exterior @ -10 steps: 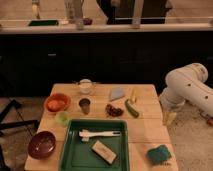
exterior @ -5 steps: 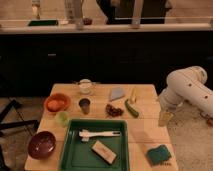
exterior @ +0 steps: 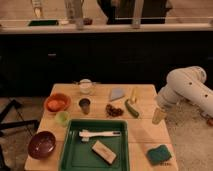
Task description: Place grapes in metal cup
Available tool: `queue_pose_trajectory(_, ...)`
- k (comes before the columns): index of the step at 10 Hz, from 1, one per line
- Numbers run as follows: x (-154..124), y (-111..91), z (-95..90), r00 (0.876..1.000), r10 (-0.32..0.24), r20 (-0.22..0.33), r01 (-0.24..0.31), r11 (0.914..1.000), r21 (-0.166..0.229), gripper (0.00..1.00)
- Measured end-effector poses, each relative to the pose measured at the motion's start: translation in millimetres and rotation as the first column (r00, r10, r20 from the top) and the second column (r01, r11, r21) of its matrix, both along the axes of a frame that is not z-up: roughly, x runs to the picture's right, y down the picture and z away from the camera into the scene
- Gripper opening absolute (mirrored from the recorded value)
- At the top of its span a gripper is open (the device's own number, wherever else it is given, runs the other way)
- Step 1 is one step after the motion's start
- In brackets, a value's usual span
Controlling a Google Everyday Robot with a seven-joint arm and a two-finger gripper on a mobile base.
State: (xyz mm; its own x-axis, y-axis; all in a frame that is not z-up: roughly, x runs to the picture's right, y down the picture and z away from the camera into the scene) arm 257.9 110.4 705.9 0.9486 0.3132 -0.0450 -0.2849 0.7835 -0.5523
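Observation:
The grapes (exterior: 115,110), a small dark reddish-purple bunch, lie near the middle of the wooden table (exterior: 145,130). The metal cup (exterior: 85,105), short and dark grey, stands upright just left of them with a small gap between. My gripper (exterior: 159,116) hangs from the white arm (exterior: 185,90) over the table's right edge, well right of the grapes and beyond the green cucumber (exterior: 132,108). It is open and holds nothing.
A white mug (exterior: 86,86), orange bowl (exterior: 56,103), light green cup (exterior: 62,118) and dark red bowl (exterior: 41,144) sit on the left. A green tray (exterior: 67,145) in front holds a white utensil and a tan block. A green sponge (exterior: 159,153) lies front right.
The arm has moved only a little, keeping the gripper over the table's right edge. Nothing on the table has moved.

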Motion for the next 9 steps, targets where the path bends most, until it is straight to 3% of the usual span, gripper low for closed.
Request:
queue_pose_trajectory(3, -1.0, -0.3, 0.3, 1.0, -0.001, 0.002, 0.001, 1.0, 0.0, 0.8)
queue_pose_trajectory(5, -3.5, -1.9, 3.8, 0.998, 0.06, -0.004, -0.06, 0.998, 0.017, 0.8)
queue_pose_trajectory(7, -23.7, -13.3, 10.1, 0.982, 0.19, -0.006, -0.189, 0.9808, 0.047, 0.8)
queue_pose_trajectory(9, -41.1, -22.6, 13.9, 0.969, 0.244, 0.029, -0.246, 0.9668, 0.07, 0.8)
